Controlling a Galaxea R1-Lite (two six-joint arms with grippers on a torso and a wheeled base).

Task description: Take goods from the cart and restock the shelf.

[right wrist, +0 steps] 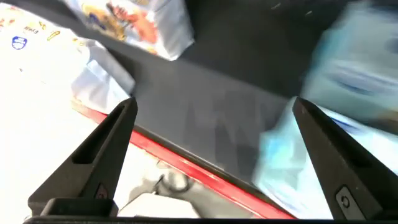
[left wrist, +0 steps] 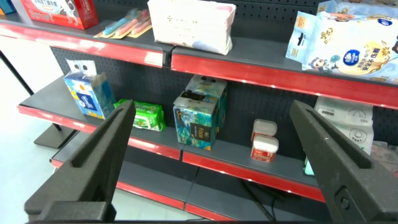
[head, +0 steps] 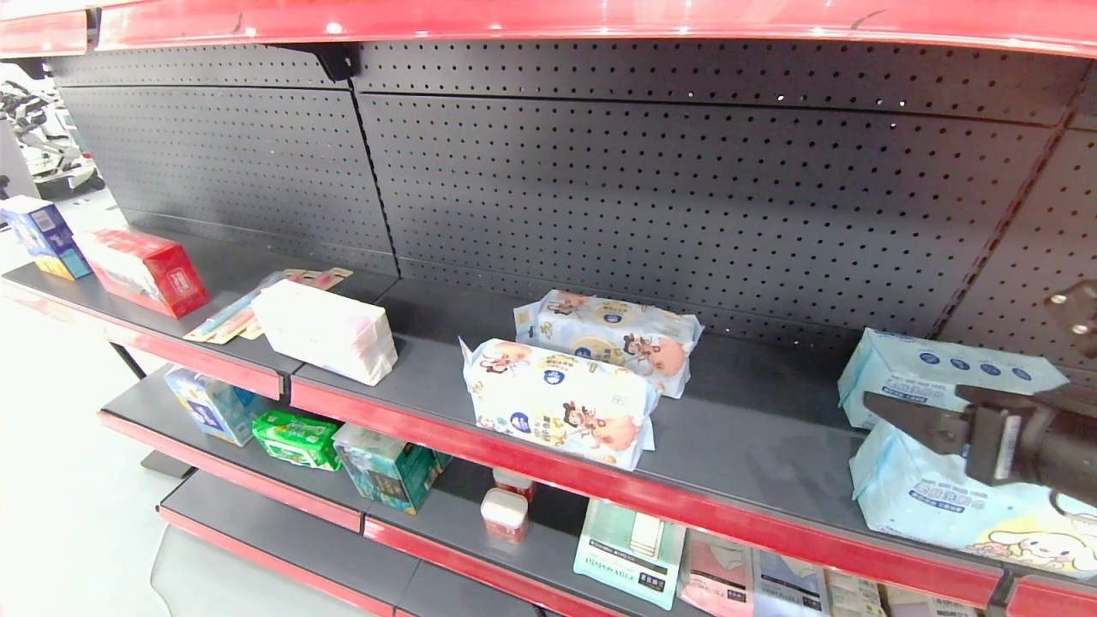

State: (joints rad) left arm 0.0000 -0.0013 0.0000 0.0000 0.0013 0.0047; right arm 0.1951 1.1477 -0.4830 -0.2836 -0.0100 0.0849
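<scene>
Head view: right hand (head: 900, 416) hovers wide open, empty, beside blue tissue packs (head: 943, 377) on the shelf (head: 754, 446). Left hand (left wrist: 211, 107) wide open, empty, facing the lower shelves (left wrist: 236, 155).

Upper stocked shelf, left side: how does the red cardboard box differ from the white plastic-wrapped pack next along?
The red cardboard box looks rigid with sharp corners, while the white plastic-wrapped pack looks softer and more rounded. The red box sits farther left, beside a blue box. The white pack sits over the joint between two shelf sections, close to the front lip. Both lie flat on the same shelf, roughly parallel to its edge.
</scene>
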